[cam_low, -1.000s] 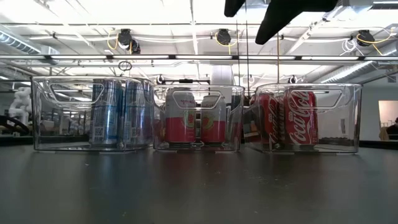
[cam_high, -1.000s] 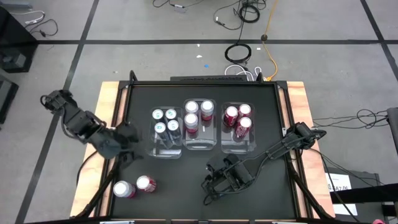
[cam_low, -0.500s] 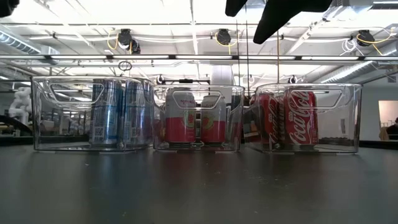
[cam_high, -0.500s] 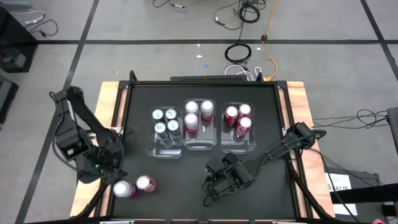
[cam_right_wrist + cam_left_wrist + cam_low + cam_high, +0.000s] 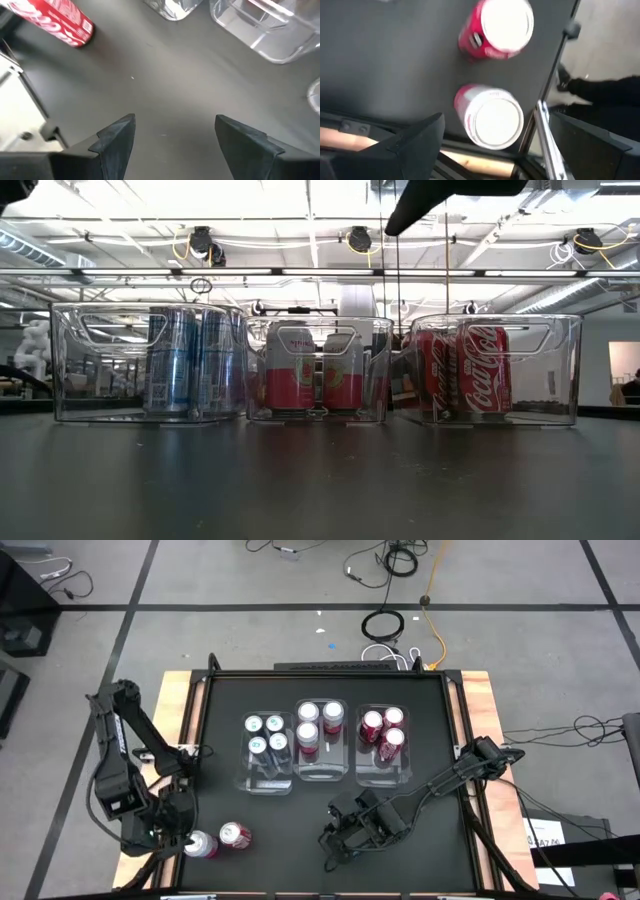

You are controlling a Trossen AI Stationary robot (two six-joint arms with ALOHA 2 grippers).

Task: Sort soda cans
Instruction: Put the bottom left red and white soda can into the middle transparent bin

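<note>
Black matting covers the table (image 5: 330,850), which stands on a grey floor crossed by dark lines, with cables lying beyond its far edge. Three clear bins sit side by side mid-table. Seen from above, the left bin (image 5: 267,783) holds four blue cans (image 5: 265,734), the middle bin (image 5: 320,772) three pink cans (image 5: 318,726), and the right bin (image 5: 383,773) three red cans (image 5: 383,732). All stand upright at the far ends of their bins.

Two more cans stand loose near the table's front left corner, just beside each other: a pink can (image 5: 200,845) nearest the edge and a red can (image 5: 235,835) next to it.

The left gripper (image 5: 172,832) hangs over that corner, its fingers spread wide, just beside the loose pink can and holding nothing. In its wrist view that can (image 5: 490,117) sits ahead between the two fingers.

The right gripper (image 5: 335,840) hovers above bare matting in front of the bins, fingers (image 5: 115,137) apart and empty
</note>
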